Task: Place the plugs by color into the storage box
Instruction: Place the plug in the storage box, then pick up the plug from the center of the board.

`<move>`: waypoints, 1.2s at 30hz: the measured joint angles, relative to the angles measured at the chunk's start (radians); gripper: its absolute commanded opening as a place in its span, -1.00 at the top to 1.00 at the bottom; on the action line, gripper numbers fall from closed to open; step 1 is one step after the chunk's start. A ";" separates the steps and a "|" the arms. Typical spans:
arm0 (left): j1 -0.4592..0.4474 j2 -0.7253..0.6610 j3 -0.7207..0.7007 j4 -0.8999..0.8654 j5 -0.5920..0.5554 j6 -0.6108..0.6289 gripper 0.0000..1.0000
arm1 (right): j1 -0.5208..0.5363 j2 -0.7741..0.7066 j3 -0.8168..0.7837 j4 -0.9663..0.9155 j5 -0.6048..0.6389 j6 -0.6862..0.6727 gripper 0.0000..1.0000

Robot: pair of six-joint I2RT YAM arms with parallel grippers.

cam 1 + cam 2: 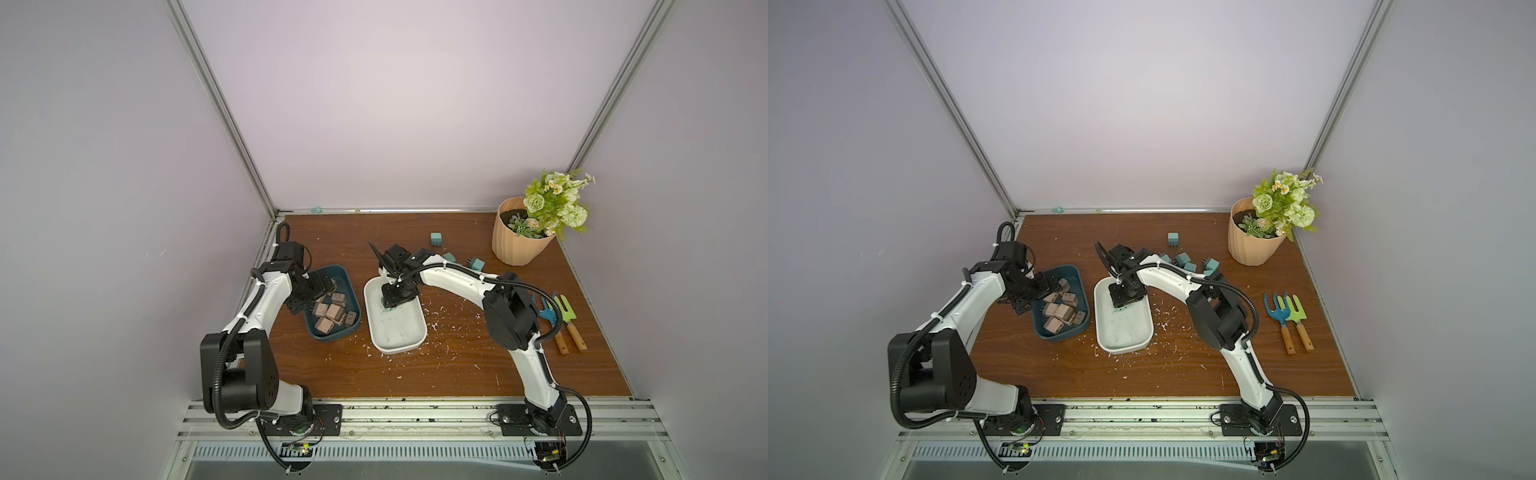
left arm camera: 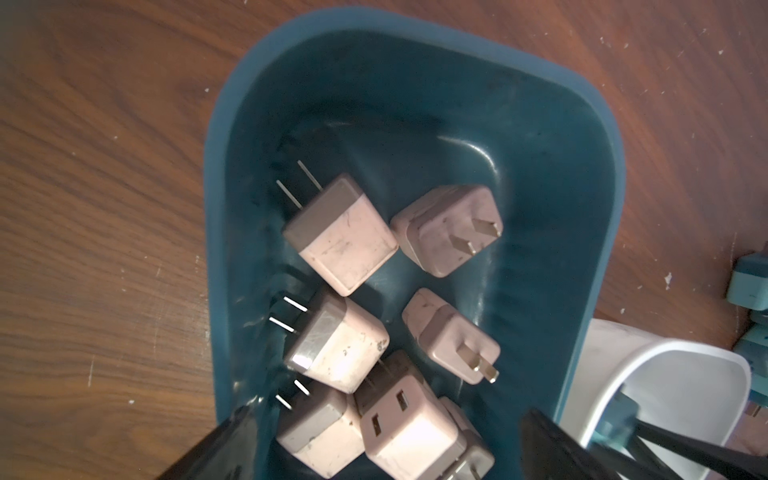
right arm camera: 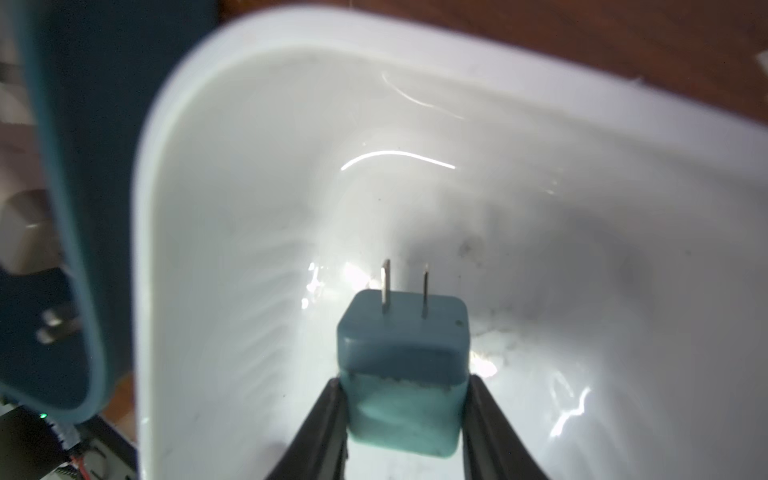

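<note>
Several pinkish-tan plugs (image 2: 349, 237) lie in the dark teal storage box (image 2: 216, 249), seen in both top views (image 1: 332, 337) (image 1: 1059, 337). My left gripper (image 2: 384, 419) hangs open over that box's back-left part, with nothing between its fingers. My right gripper (image 3: 405, 386) is shut on a turquoise plug (image 3: 403, 332), prongs pointing away, low inside the white storage box (image 3: 141, 291) (image 1: 399, 349). Several more turquoise plugs (image 1: 436, 239) (image 1: 1181, 259) lie on the wooden table behind the right arm.
A ribbed pot of flowers (image 1: 519, 241) stands at the back right. Two small garden forks (image 1: 561, 316) lie by the right wall. White scraps (image 1: 440, 328) litter the wood around the white box. The two boxes sit side by side, close together.
</note>
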 measured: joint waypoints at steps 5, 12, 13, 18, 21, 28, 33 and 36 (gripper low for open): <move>0.000 -0.006 -0.013 0.000 0.000 0.000 -0.99 | 0.015 0.063 0.104 -0.011 0.006 -0.015 -0.06; 0.000 -0.006 -0.013 0.001 0.000 -0.001 -0.99 | 0.024 0.074 0.196 -0.082 0.044 -0.032 -0.46; 0.000 -0.006 -0.013 0.000 0.000 0.000 -0.99 | 0.022 0.067 0.206 -0.093 0.048 -0.031 -0.48; 0.000 -0.006 -0.013 0.001 0.000 0.000 -0.99 | -0.016 -0.042 0.208 -0.151 0.090 -0.021 -0.54; 0.000 -0.006 -0.013 0.001 0.001 0.000 -0.99 | -0.093 -0.164 0.155 -0.147 0.127 -0.017 -0.57; 0.000 -0.006 -0.013 0.001 0.001 0.000 -0.99 | -0.386 -0.291 -0.036 -0.112 0.190 -0.020 -0.61; 0.000 -0.006 -0.013 0.001 0.004 0.000 -0.99 | -0.486 -0.204 -0.085 -0.097 0.206 -0.035 -0.61; 0.000 -0.007 -0.013 0.001 0.006 0.000 -0.99 | -0.511 -0.151 -0.085 -0.080 0.202 -0.051 -0.60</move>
